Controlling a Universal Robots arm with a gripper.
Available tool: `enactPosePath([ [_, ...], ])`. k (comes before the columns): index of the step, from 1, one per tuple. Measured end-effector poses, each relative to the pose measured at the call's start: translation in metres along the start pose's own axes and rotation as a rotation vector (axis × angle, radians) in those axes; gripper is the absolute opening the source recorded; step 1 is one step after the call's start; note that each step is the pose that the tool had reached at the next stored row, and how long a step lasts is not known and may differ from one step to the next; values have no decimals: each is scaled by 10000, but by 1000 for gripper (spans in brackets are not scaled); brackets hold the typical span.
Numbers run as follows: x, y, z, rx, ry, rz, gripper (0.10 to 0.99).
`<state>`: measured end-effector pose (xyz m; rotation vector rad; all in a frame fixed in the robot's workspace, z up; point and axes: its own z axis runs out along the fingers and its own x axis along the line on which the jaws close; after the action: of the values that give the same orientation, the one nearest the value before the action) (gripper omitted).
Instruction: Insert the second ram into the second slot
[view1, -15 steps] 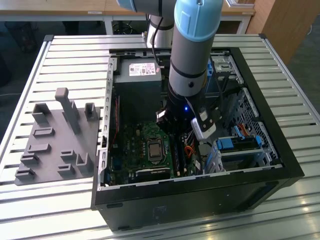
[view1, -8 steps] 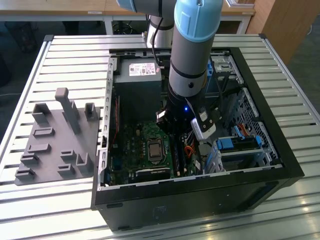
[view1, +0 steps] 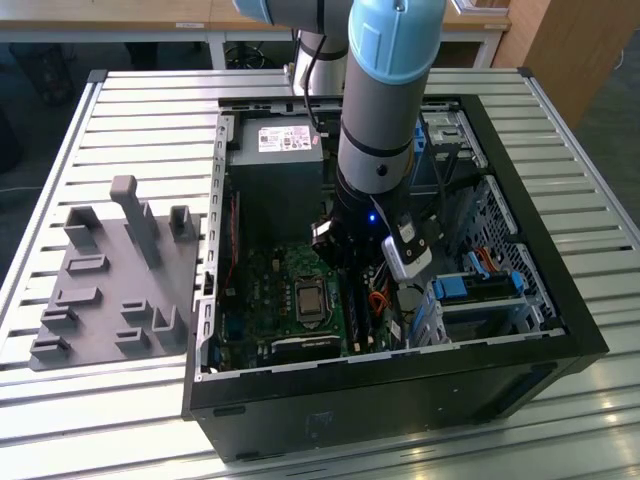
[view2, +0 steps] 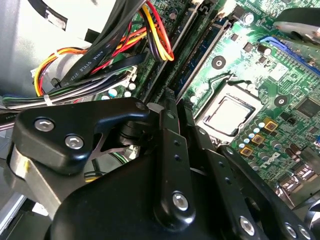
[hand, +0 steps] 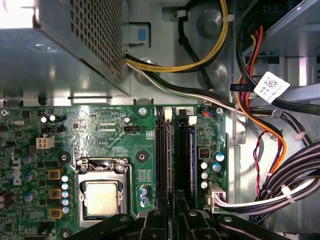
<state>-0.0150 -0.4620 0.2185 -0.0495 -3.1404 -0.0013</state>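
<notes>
My gripper (view1: 345, 255) is low inside the open computer case (view1: 570, 335), over the memory slots of the green motherboard (view1: 270, 300). In both wrist views its black fingers (view2: 167, 150) stand close together with only a thin gap. In the first wrist view the gripper (hand: 172, 212) lines up with a thin bluish stick edge, the second ram (hand: 165, 160), standing in the long black slot that runs away from the fingertips. A second blue stick (hand: 191, 160) sits in the neighbouring slot. The gripper (view2: 174, 106) hides where the fingers meet the stick.
The processor socket (hand: 102, 197) lies beside the slots and the grey power supply (hand: 75, 45) is beyond them. Bundles of coloured cables (hand: 270, 150) crowd the other side. A grey holder (view1: 110, 280) lies on the slatted table at the exterior view's left.
</notes>
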Motion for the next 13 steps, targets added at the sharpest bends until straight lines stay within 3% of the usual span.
enactPosePath([
  [4,0,-1,-39,2,0,0,208],
  [9,0,0,-144,2,0,0,208],
  [11,0,0,-154,0,0,0,129],
  [13,-2,0,-151,-2,-1,0,106],
])
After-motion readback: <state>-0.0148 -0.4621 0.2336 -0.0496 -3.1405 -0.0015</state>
